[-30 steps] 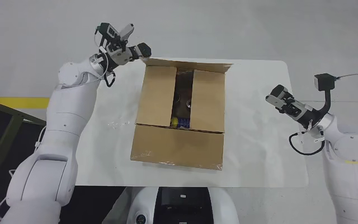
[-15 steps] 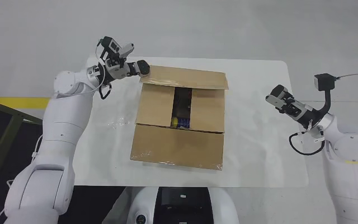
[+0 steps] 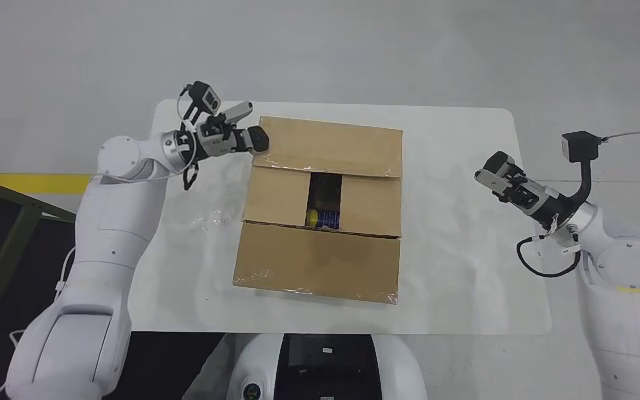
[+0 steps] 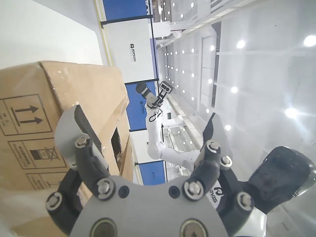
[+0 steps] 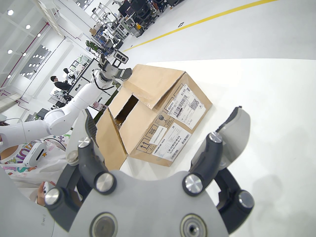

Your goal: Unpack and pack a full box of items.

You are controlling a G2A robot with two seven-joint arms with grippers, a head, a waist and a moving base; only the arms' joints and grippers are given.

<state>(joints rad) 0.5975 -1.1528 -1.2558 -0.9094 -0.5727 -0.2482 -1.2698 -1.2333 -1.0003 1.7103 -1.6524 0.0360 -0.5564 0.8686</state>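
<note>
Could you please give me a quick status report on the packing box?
Left gripper open at far corner of brown cardboard box. Right gripper open over white table, apart. Far and side flaps folded in, near flap open outward, centre gap open. Nothing in the way.

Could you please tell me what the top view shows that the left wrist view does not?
Top view: the cardboard box's whole top, with yellow and blue items in its gap. Left wrist view: arrows and handling symbols printed on the box's side, plus the left gripper's open fingers close up. Both: the box, the gap between its flaps, and the right arm.
</note>
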